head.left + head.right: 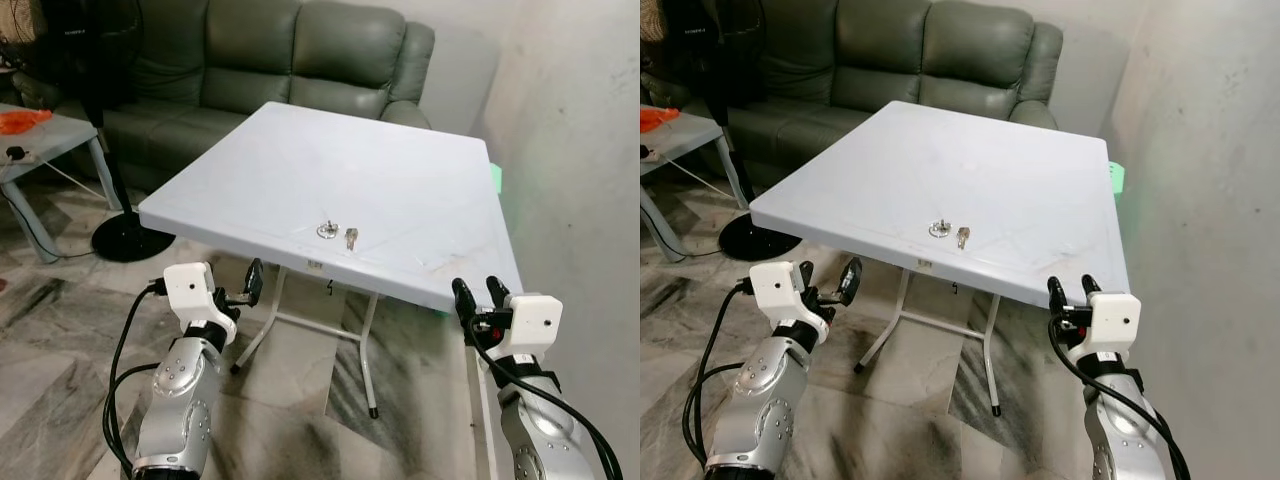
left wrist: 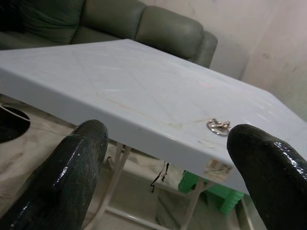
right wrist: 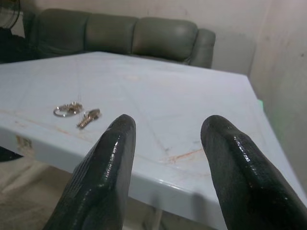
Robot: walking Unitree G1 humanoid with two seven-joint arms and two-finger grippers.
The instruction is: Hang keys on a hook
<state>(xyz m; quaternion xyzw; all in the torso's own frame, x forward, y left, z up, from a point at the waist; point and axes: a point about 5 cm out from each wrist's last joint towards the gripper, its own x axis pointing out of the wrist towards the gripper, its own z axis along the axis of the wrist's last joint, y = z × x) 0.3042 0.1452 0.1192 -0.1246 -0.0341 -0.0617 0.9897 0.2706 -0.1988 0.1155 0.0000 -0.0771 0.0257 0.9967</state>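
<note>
Metal keys [image 1: 337,233] lie ungrasped on the tabletop [image 1: 400,170]; both the left hand [image 1: 240,285] and the right hand [image 1: 478,296] are held open and empty below its edge, so reaching is required next.

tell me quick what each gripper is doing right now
Left gripper: open, empty, below the table edge.
Right gripper: open, empty, by the table's near corner.

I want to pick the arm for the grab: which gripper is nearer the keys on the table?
Roughly equal, perhaps the left. The keys lie near the table's front edge; the left gripper hangs below that edge, the right gripper at the front right corner.
</note>
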